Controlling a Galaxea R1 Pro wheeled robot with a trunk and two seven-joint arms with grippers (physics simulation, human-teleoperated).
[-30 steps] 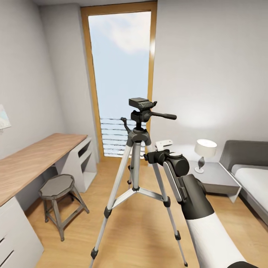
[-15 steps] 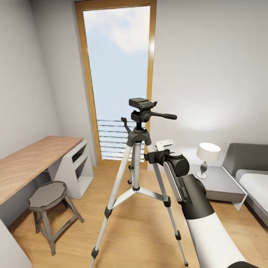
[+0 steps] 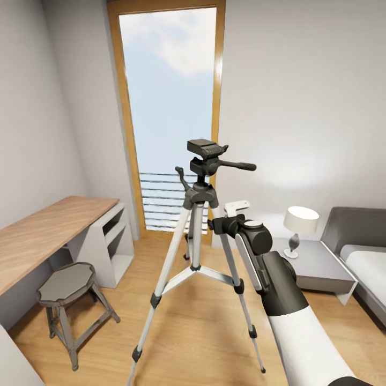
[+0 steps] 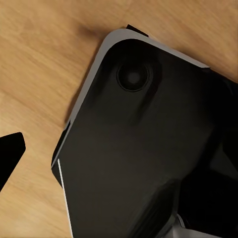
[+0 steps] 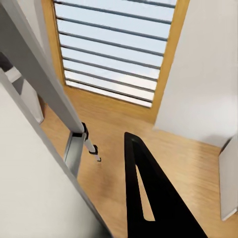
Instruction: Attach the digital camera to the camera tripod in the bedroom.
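Right arm raised, holding the tripod, bedroom.

The right tool (image 3: 236, 206) grips the tripod (image 3: 199, 214) by its leg, below its bare black head. The tripod is held up off the wood floor (image 3: 198, 327) before the window (image 3: 169, 107), a stool (image 3: 67, 284) and tabletop (image 3: 43, 236) to one side, a lamp (image 3: 300, 222) and bed (image 3: 364, 257) to the other.

The camera tripod (image 3: 195, 241) is showing silver legs with black joints, feet and head, held up against the window (image 3: 169, 107) whose frame is glowing honey-wood around pale blue sky and white cloud. The desk (image 3: 45, 236) is wearing a light wood top over white sides, the stool (image 3: 67, 284) is looking dull grey, and the floor (image 3: 203, 332) is running in warm wood grain. The right arm (image 3: 289, 305) is showing white with a black-grey wrist, and the lamp (image 3: 300, 225) is glowing white on a grey nightstand (image 3: 319, 265).
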